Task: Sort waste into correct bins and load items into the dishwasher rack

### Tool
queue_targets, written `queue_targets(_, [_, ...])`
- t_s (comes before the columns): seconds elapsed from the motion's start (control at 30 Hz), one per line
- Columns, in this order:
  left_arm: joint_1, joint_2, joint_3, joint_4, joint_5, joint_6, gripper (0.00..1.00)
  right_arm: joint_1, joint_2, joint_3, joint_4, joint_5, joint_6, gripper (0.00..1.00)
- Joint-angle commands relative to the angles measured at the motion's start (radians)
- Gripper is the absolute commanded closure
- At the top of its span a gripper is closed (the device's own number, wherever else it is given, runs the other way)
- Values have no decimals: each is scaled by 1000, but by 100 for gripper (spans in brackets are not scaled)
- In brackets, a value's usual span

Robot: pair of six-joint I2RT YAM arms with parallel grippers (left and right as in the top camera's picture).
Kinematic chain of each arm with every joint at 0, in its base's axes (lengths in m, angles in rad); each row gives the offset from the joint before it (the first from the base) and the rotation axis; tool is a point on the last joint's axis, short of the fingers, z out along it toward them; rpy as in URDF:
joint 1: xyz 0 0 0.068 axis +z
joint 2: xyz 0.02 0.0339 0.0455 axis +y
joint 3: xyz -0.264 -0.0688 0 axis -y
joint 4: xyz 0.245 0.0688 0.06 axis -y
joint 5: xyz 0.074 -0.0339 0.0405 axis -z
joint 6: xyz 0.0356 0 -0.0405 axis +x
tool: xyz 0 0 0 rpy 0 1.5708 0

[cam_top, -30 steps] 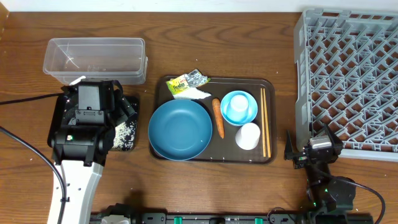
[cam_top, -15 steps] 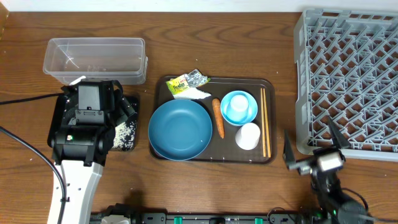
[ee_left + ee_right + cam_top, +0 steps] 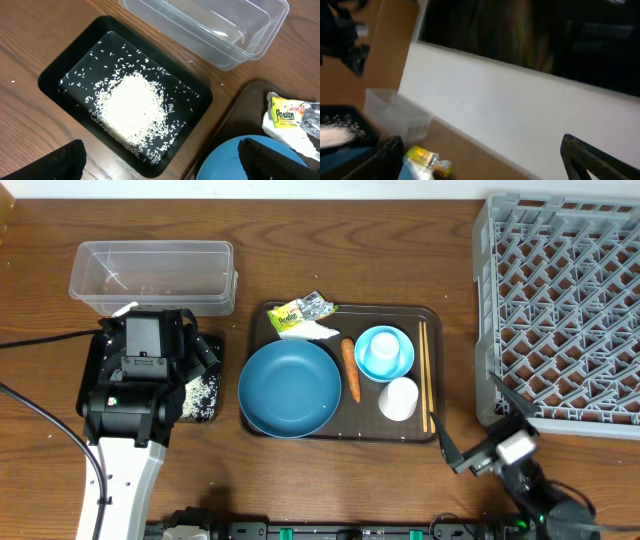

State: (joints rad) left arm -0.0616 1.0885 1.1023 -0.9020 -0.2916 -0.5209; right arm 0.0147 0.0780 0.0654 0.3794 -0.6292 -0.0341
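A heap of white rice lies in the black tray, also seen overhead. The clear tub stands behind it, empty. My left gripper is open and empty above the tray's near edge. On the brown serving tray sit the dark-blue bowl, carrot, light-blue bowl, white cup, chopsticks, yellow-and-silver wrapper and white tissue. The grey rack is at the right. My right gripper is open, raised at the front right, tilted up toward the wall.
The left arm's black body covers most of the black tray from above. A black cable runs along the left side. The right wrist view shows the white wall and the wrapper, blurred.
The right arm has risen and swung left and tilted, away from the rack's front corner. The left arm and all objects have not moved.
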Motion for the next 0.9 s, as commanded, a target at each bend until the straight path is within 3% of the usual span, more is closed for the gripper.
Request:
queue_targets(0.0, [4, 2, 15, -3, -13, -8, 0, 5, 92, 134, -87, -3, 10, 1])
queue_targets(0.33, [4, 2, 15, -3, -13, -8, 0, 6, 617, 611, -560, -36, 4, 1])
queue_targets(0.53, [4, 2, 15, -3, -13, -8, 0, 24, 947, 897, -885, -257, -185, 1])
queue_targets(0.7, [4, 2, 15, -3, -13, -8, 0, 39, 1115, 958, -900, -558, -61, 1])
queue_targets(0.8, [4, 2, 15, -3, -13, -8, 0, 45, 1187, 957, -875, -513, -55, 1])
queue_targets(0.87, [4, 2, 15, -3, -13, -8, 0, 61, 1223, 958, -878, -291, 75, 1])
